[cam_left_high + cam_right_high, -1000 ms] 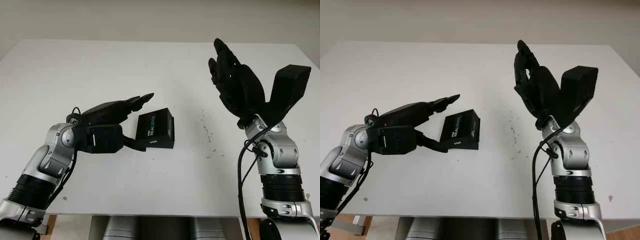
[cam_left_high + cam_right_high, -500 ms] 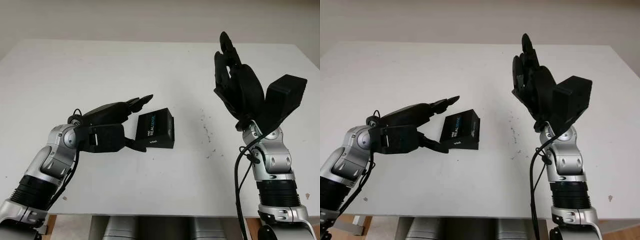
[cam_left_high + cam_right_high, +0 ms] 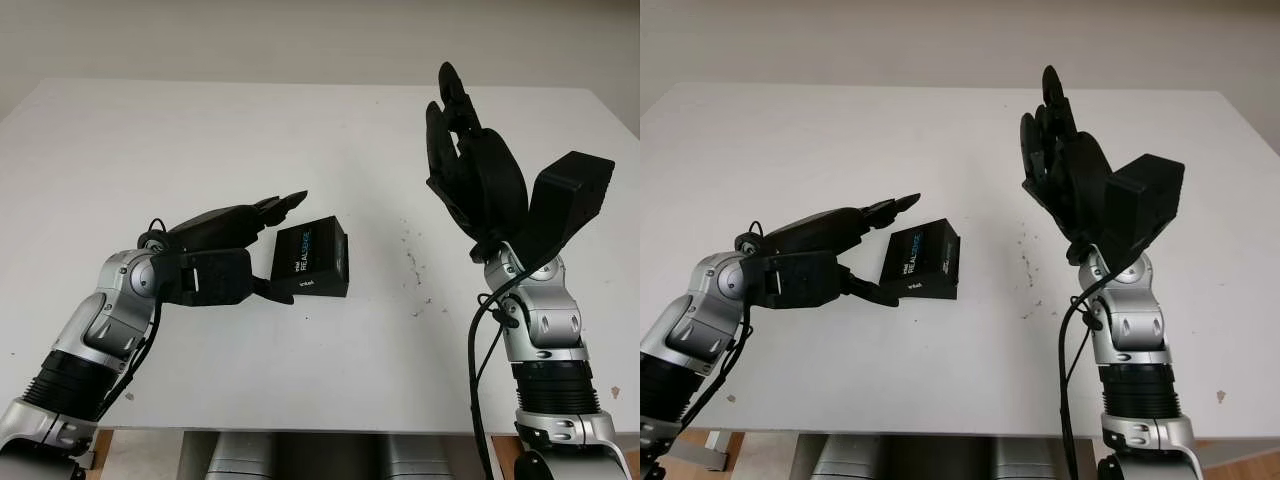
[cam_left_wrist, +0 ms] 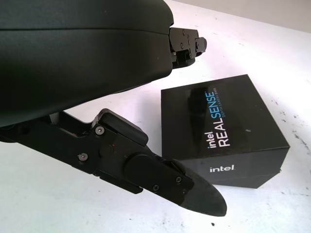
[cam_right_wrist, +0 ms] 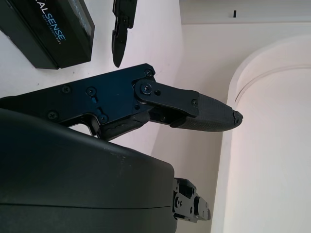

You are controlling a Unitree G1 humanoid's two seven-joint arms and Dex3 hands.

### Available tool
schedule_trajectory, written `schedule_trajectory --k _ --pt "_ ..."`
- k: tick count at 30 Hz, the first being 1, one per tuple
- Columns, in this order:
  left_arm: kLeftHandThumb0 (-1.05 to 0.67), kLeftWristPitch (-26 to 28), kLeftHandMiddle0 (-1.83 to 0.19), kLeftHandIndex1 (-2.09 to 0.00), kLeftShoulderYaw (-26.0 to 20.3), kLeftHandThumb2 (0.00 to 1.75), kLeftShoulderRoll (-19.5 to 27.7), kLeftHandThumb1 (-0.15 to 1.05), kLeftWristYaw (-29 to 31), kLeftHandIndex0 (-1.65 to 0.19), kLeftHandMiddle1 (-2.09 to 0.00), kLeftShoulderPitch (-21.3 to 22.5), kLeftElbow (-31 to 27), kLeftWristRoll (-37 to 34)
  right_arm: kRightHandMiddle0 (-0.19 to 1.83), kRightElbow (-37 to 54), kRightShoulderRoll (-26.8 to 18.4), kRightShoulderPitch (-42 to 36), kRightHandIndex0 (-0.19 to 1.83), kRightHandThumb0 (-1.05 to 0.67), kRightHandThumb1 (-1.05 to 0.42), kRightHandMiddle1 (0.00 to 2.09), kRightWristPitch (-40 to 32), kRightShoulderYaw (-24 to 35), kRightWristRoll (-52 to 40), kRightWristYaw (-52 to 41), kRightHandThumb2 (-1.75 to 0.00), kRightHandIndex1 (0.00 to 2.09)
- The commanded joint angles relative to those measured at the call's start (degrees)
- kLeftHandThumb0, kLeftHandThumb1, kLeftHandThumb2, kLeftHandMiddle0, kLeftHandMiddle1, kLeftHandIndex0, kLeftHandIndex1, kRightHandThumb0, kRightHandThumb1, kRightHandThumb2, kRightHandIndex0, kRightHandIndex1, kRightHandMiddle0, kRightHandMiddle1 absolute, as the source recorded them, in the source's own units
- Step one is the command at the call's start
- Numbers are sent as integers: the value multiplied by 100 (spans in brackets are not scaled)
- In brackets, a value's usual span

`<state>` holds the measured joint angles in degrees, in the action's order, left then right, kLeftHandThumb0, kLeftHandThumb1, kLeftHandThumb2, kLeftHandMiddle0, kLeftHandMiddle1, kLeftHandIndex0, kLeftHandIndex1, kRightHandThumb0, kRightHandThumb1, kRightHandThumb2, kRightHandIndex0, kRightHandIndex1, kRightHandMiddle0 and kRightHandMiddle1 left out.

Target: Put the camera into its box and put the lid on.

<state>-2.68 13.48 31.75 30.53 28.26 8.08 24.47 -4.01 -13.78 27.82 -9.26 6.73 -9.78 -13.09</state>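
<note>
A black box [image 3: 312, 258] printed "Intel RealSense" lies closed, lid on, near the middle of the white table [image 3: 200, 130]. My left hand [image 3: 268, 248] is open just left of the box. Its long fingers [image 4: 184, 43] reach over the box's far left corner, and its thumb [image 4: 194, 191] lies by the near left corner. Whether either touches the box [image 4: 221, 128] I cannot tell. My right hand [image 3: 455, 120] is open and raised high over the table's right half, fingers pointing up, well away from the box [image 5: 53, 29].
A few small dark specks [image 3: 410, 262] mark the table right of the box. The table's front edge [image 3: 320, 432] runs beneath both arms. A pale wall stands behind the table.
My right hand has risen slightly and turned more upright. The left hand and the box have stayed in place.
</note>
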Motion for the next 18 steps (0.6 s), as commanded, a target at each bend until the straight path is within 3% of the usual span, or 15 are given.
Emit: schedule_trajectory --k 1,13,18 --pt "-77 21 3 -7 19 5 -50 89 -47 6 -8 -11 18 -21 -19 3 -91 12 -19 -76 -105 0 -36 6 20 -52 -64 0" --pt "-77 411 -3 -6 106 6 -192 90 -19 7 -8 -65 -90 35 -15 37 -219 39 -19 -74 -105 2 -128 -17 90 -232 -70 0" --pt "-77 278 -13 -9 121 5 -244 89 -277 1 -10 -136 -54 54 -15 64 -292 82 -19 -72 -105 3 -220 -60 135 -303 -73 1"
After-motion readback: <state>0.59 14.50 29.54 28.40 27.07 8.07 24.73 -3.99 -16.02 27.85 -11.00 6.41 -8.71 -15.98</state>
